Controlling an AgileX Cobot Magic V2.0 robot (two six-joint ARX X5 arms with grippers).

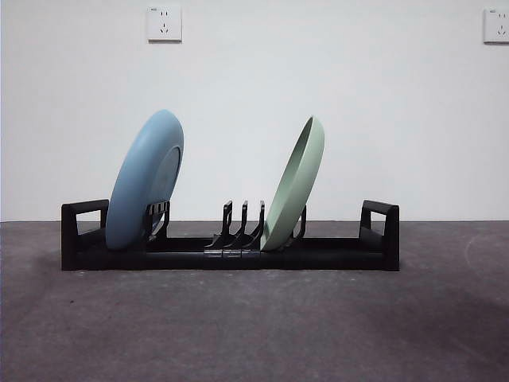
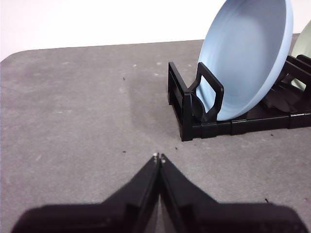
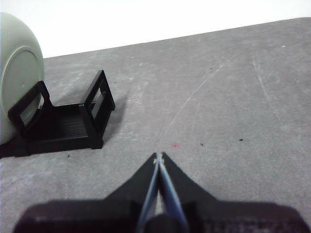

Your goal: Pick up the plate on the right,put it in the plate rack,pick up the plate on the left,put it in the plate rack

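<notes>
Both plates already stand in the plate rack [image 1: 231, 256]: the blue plate [image 1: 145, 181] leans at its left end, the green plate [image 1: 294, 185] right of centre, three bare prongs between them. The step in hand looks like finishing: both arms should keep well clear so neither plate gets knocked. The left gripper [image 2: 159, 158] and right gripper [image 3: 158, 157] sit with jaws pressed together, holding nothing, above the grey speckled table [image 1: 254, 326]. Behind stands a white wall [image 1: 254, 95] with two sockets [image 1: 164, 23].
</notes>
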